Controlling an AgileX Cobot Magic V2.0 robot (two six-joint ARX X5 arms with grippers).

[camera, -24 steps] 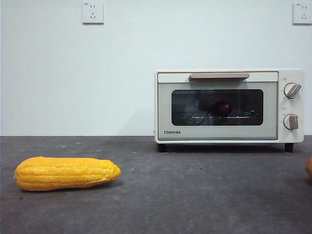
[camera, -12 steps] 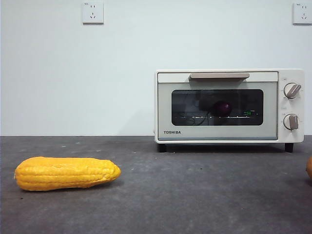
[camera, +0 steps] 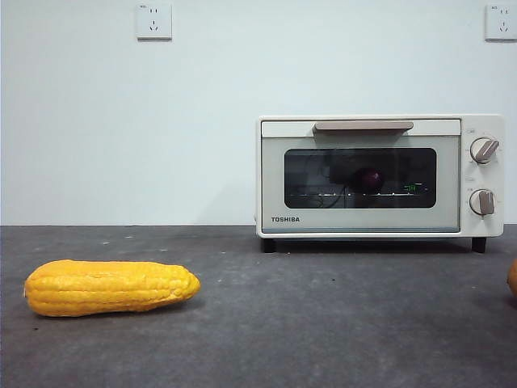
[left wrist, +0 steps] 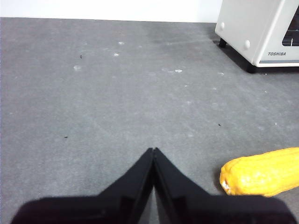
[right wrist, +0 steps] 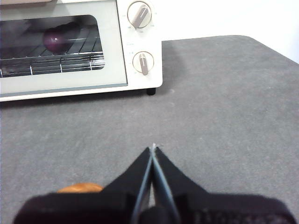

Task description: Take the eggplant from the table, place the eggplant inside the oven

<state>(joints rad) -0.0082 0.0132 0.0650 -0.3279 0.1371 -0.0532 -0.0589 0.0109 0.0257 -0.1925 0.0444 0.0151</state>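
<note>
Purple eggplant (right wrist: pixel 55 39) apparently sat end-on inside the closed oven (right wrist: pixel 119 51), ahead of the shut, empty right pincer (right wrist: pixel 153 150).

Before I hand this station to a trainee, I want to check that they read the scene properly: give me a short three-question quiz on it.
1. True or false: the eggplant lies on the table.
2. Which lies on the table away from the oven? A) corn cob B) banana C) carrot
3. Fill in: the jaws of the left gripper and the right gripper are ____.

Key: 1. False, it sits on the rack inside the oven, behind the closed glass door. 2. A. 3. shut, holding nothing.
</note>
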